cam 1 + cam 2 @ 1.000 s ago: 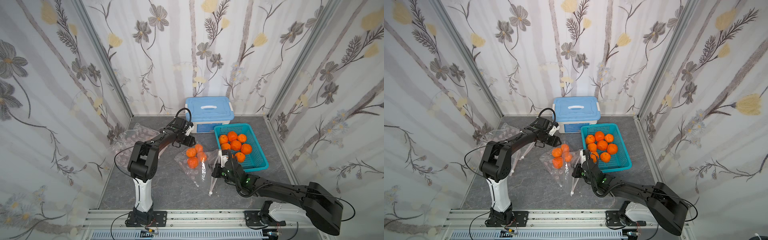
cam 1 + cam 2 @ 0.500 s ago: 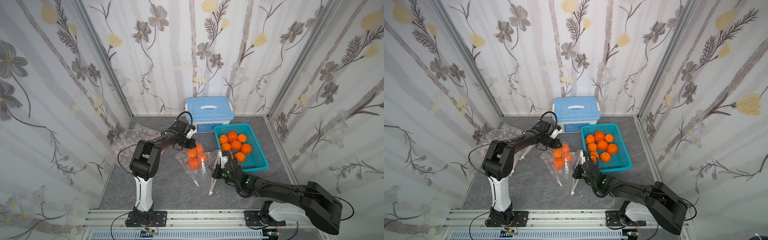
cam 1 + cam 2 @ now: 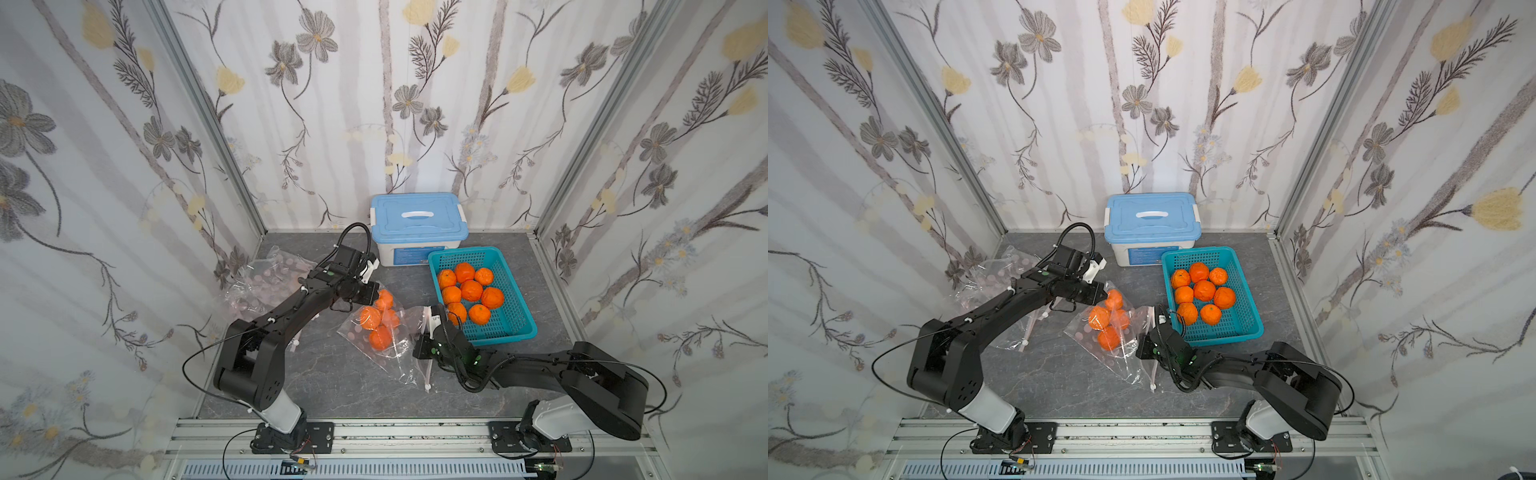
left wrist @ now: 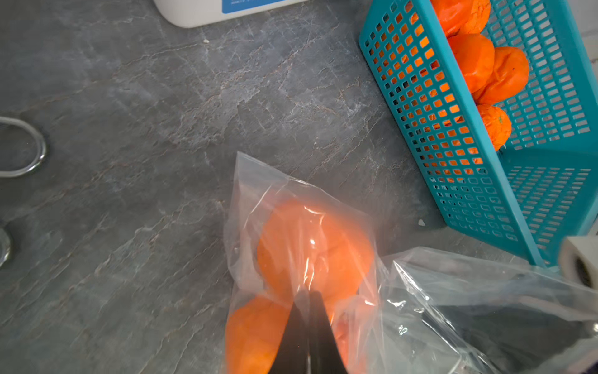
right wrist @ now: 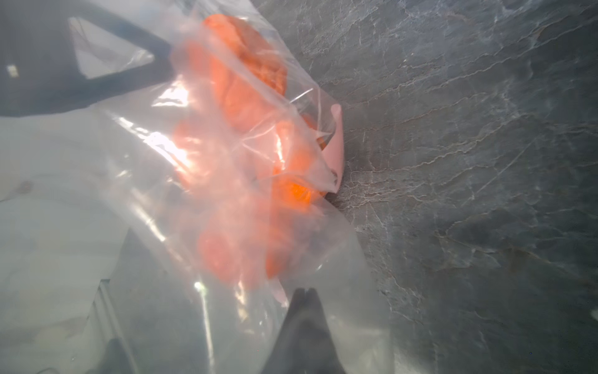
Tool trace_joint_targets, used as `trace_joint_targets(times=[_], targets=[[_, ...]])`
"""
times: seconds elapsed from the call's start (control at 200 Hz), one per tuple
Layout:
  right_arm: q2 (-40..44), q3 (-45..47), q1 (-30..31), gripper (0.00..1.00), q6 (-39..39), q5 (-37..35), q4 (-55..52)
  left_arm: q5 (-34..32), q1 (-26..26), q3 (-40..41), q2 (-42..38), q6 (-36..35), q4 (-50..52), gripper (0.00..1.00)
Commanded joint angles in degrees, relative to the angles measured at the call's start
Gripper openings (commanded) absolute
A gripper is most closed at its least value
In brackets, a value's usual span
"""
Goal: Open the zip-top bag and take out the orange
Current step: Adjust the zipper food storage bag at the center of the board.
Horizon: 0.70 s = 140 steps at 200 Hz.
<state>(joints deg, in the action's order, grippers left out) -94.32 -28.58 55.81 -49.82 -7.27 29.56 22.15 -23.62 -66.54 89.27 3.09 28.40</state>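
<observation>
Zip-top bag (image 3: pixel 400 360) holding oranges (image 3: pixel 371 318) left of basket (image 3: pixel 505 320), box (image 3: pixel 417 216) behind basket, loose bags (image 3: pixel 266 282) leftmost

Floral-papered walls (image 3: pixel 374 104) of grey and yellow blooms, joined at the corners by aluminium posts (image 3: pixel 208 116), enclose a grey marbled tabletop (image 3: pixel 332 386) under soft, even light, a metal rail (image 3: pixel 395 432) along its front edge.

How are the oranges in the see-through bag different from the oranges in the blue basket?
The bag oranges are wrapped in the clear bag; the basket oranges sit uncovered in the open basket. The bag oranges are a small bunch; the basket oranges are many more. The left claw and right claw pinch the plastic around the bag oranges; no claw touches the basket oranges. Both are round and bright orange.
</observation>
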Motion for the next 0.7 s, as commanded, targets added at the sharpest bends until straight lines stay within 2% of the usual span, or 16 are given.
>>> trace_joint_targets(times=[0.0,0.12,0.335,0.615,0.66,0.694], targets=[[-2.9,-0.2,0.1,0.00,-2.7,-2.2,5.3,-4.2,0.0,2.2,-5.3,0.9,4.3,0.00],[-7.1,-1.5,0.2,0.00,-3.2,-1.2,7.9,-6.8,0.0,3.6,-11.1,0.9,7.7,0.00],[-12.6,-2.6,0.2,0.00,-4.5,-0.7,13.2,-5.7,0.0,3.1,-19.4,0.9,13.2,0.00],[-18.5,-2.3,-1.0,0.02,-5.8,3.4,21.0,8.9,-0.9,2.7,-27.1,-0.6,18.7,0.00],[-18.9,-2.3,-1.1,0.02,-6.1,3.5,21.7,9.1,-0.9,4.3,-28.1,-2.0,17.5,0.14],[-19.2,-2.5,-1.3,0.02,-6.1,3.6,21.7,6.1,-1.0,6.1,-28.7,-2.6,16.5,0.18]])
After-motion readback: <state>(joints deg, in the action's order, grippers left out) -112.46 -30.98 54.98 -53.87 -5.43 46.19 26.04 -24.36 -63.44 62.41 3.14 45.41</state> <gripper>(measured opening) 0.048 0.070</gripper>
